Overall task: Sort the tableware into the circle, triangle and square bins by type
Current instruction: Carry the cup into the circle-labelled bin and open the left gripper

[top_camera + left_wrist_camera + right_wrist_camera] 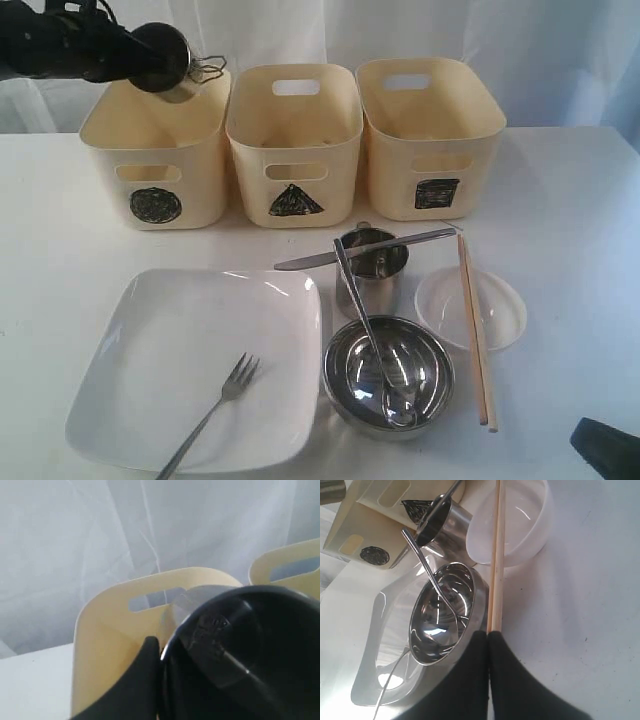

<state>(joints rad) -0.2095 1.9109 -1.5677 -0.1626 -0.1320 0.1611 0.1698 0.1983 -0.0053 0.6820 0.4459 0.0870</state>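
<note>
My left gripper (172, 72) is shut on a small steel cup (180, 82), held tilted above the circle bin (155, 150); the left wrist view shows the cup's dark inside (240, 650). The second steel cup (372, 270) stands mid-table with the knife (365, 248) across its rim. A spoon (365, 320) leans in the steel bowl (388, 375). The fork (210, 410) lies on the white square plate (170, 340). Chopsticks (475, 330) rest over the clear dish (500, 310). My right gripper (487, 634) is shut and empty, held well above the table, clear of the chopsticks.
The triangle bin (293, 140) and the square bin (430, 135) stand in a row to the right of the circle bin at the back of the white table. A white curtain hangs behind them.
</note>
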